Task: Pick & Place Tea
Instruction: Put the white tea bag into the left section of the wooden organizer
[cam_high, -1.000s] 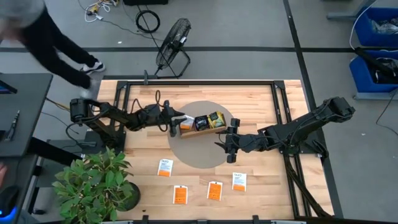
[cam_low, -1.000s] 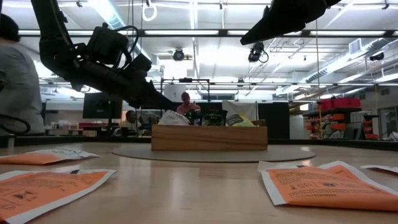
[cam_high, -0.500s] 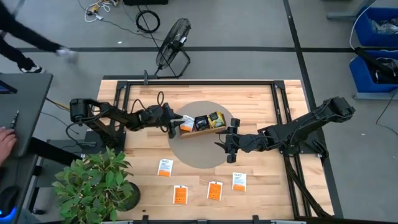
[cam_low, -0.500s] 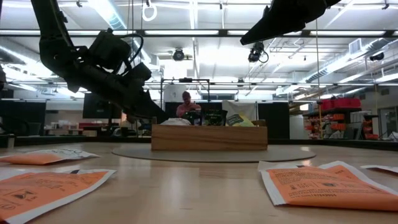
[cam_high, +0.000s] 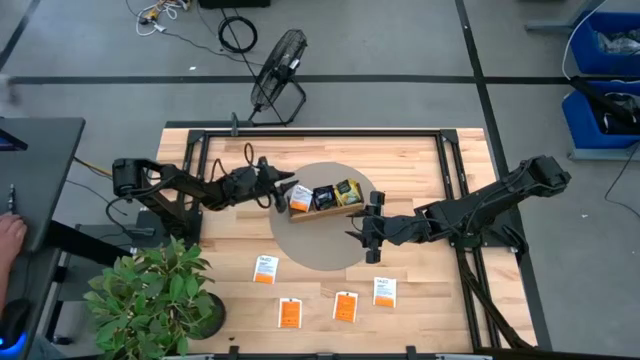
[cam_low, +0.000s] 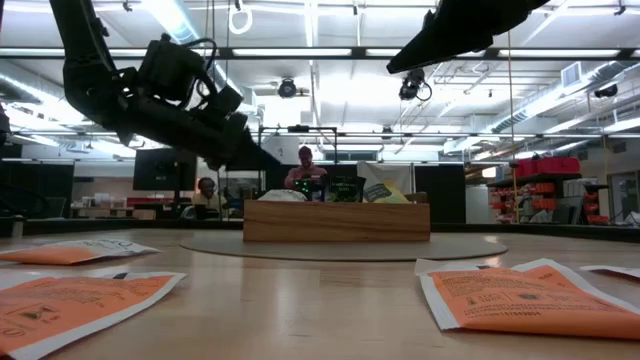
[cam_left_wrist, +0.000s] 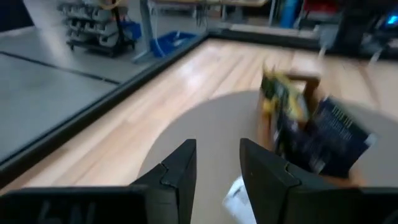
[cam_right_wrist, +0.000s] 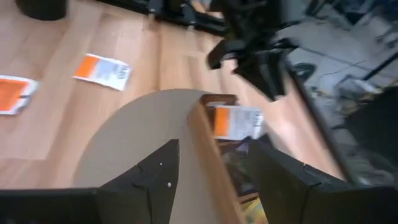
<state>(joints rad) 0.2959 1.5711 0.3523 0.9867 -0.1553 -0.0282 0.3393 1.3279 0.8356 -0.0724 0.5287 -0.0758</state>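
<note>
The tea I am tracking is split between two places. In the wooden tray (cam_high: 325, 198), which sits on the grey round mat (cam_high: 318, 240) mid-table, I see a white-and-orange packet (cam_high: 300, 197) at the end nearest the left arm, a dark blue-black packet (cam_high: 324, 197) in the middle, and a yellow-green packet (cam_high: 347, 191) at the far end (from the low view they stand up out of the tray, leaning). Four more white-and-orange packets lie flat on the bare wood near the front edge: one (cam_high: 264, 268) nearest the plant, one (cam_high: 290, 313) and one (cam_high: 345, 306) side by side closer to the edge, and one (cam_high: 384, 291) toward the right arm's side.

My left gripper (cam_high: 282, 190) hangs just beside the tray's white-packet end, raised off the table in the low view; its fingers (cam_left_wrist: 180, 171) stand apart with nothing between them. My right gripper (cam_high: 362, 222) sits over the mat just in front of the tray's yellow-green end, its fingers (cam_right_wrist: 158, 171) likewise spread and empty.

A potted plant (cam_high: 155, 295) stands at the table's front left corner.
</note>
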